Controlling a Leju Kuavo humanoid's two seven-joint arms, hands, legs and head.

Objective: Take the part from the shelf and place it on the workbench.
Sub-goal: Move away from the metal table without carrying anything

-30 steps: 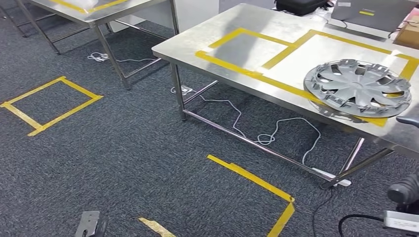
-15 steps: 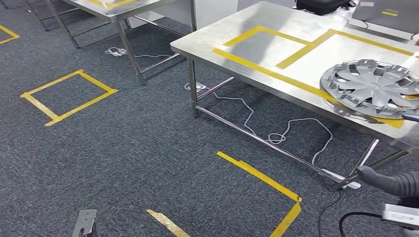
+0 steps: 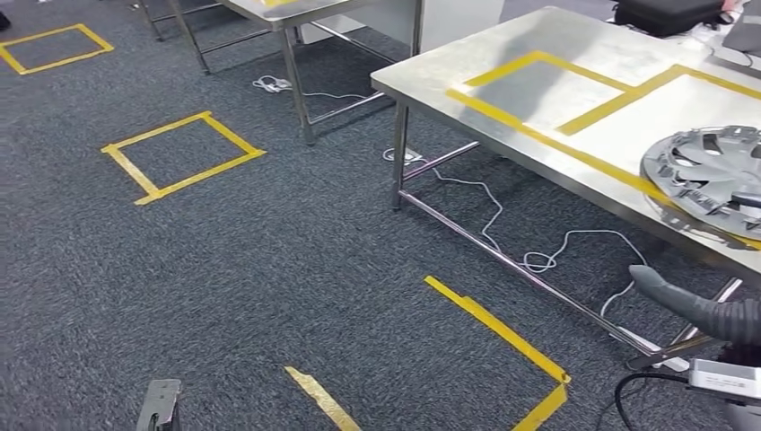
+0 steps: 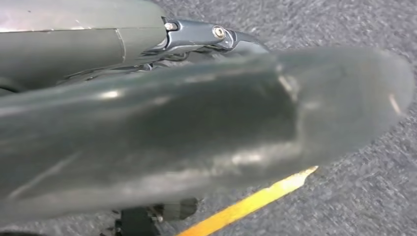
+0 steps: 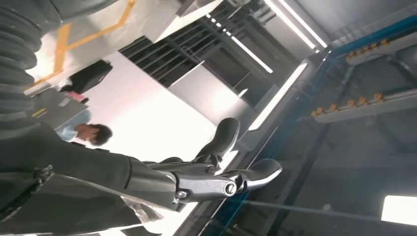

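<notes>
While the right hand (image 3: 695, 301) hangs low at the right edge of the head view, below the bench (image 3: 502, 63) edge, its fingers (image 5: 223, 140) are spread apart with nothing between them, pointing up toward ceiling lights in the right wrist view; a person (image 5: 81, 132) shows blurred past the arm there. Just under that hand a black cable (image 3: 628, 391) loops by a white box (image 3: 722, 377). Above and slightly to the right of it lies the part, a grey hubcap (image 3: 709, 175), flat on the bench near the front edge, overlapping a strip of the yellow tape (image 3: 547, 135) that marks rectangles on the steel top; hand and hubcap are apart. A dark bag (image 3: 673, 13) sits at the bench's far side. Beneath the bench white cords (image 3: 502, 238) trail over the dark carpet (image 3: 269, 269). Nearer the robot, tape outlines a corner on the floor (image 3: 502, 332), and a taped square (image 3: 179, 154) lies well to the left, before a second table (image 3: 296, 13). The left hand (image 4: 196, 128) looms large and blurred in its wrist view, over carpet and a yellow strip (image 4: 246, 204); whether its fingers are closed or apart I cannot tell. A small grey metal piece (image 3: 160, 404) shows at the bottom edge of the head view.
</notes>
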